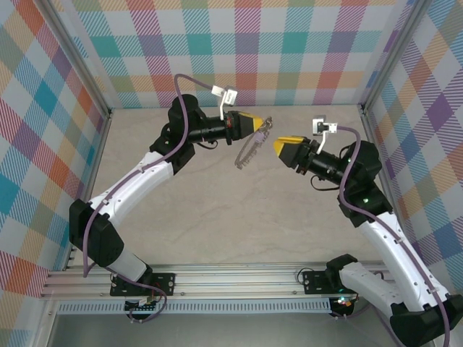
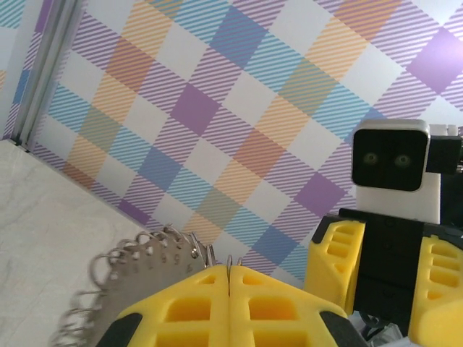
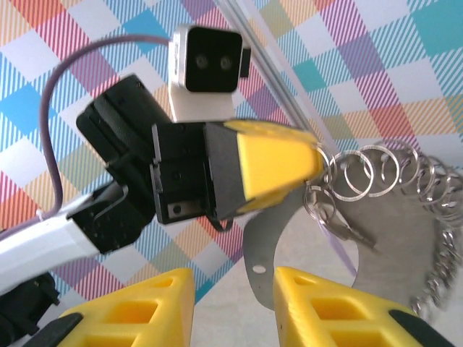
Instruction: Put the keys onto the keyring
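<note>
1. Robot arms: two, left arm and right arm.
2. Yellow fingers: four, one pair per arm.
3. Wrist cameras: two, both white.
4. Purple cables: two, one per arm.
5. Keyring: one; its small rings overlap, can't count them.
6. Surface: one.

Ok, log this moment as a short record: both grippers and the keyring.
left gripper: shut, pinching the keyring at its fingertips
right gripper: open, facing the left gripper, apart from the keyring
keyring: flat grey plate with small silver rings along its edge, hanging from the left gripper, off the table
</note>
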